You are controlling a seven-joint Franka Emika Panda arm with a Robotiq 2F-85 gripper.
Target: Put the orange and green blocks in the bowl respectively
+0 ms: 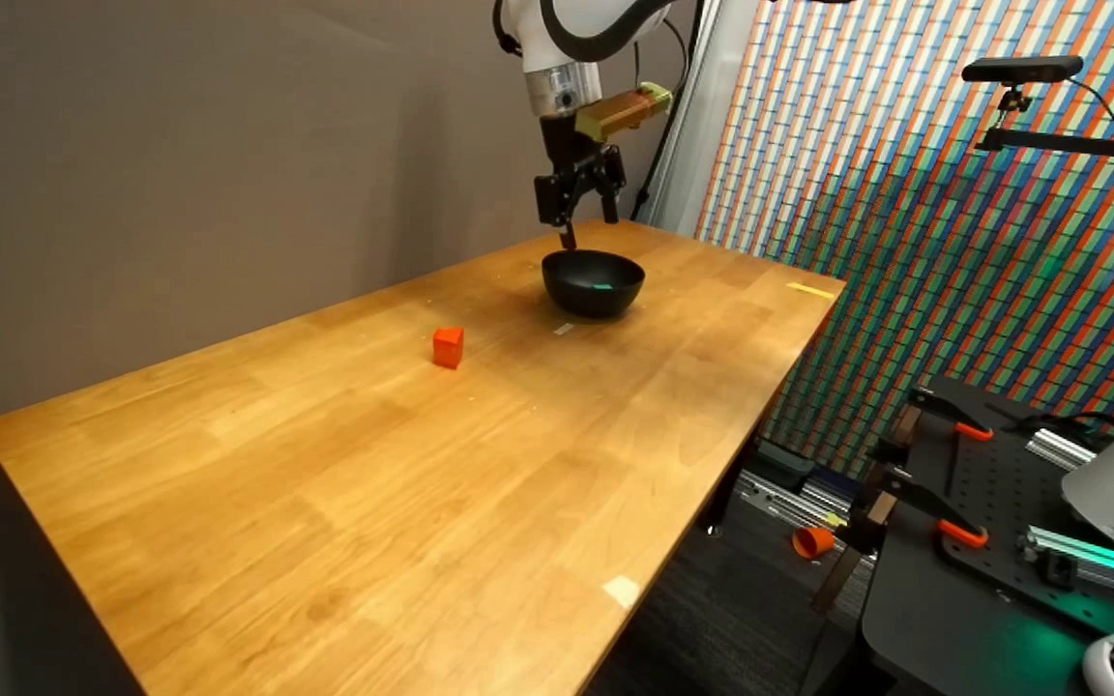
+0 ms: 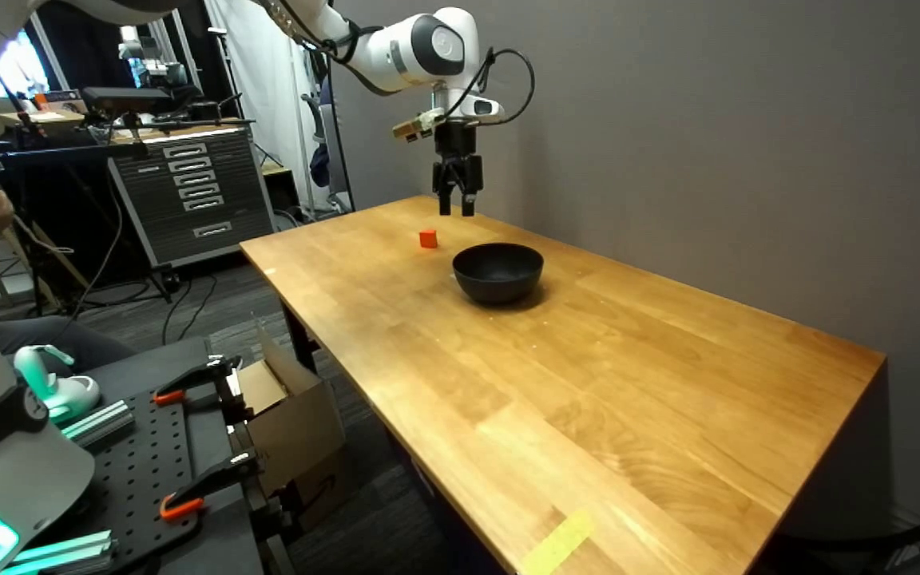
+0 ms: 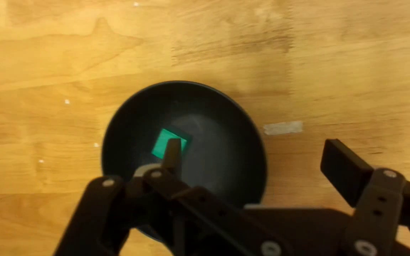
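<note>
The pincer is hanging wide and unloaded near the bowl, presumably because the green block is already lying inside. In an exterior view, the orange block is resting at the bowl's eight o'clock on the counter, likely awaiting transfer.

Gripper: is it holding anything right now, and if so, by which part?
Nothing is held: the gripper is open and empty. The green block lies in the bowl, the orange block on the table.
</note>
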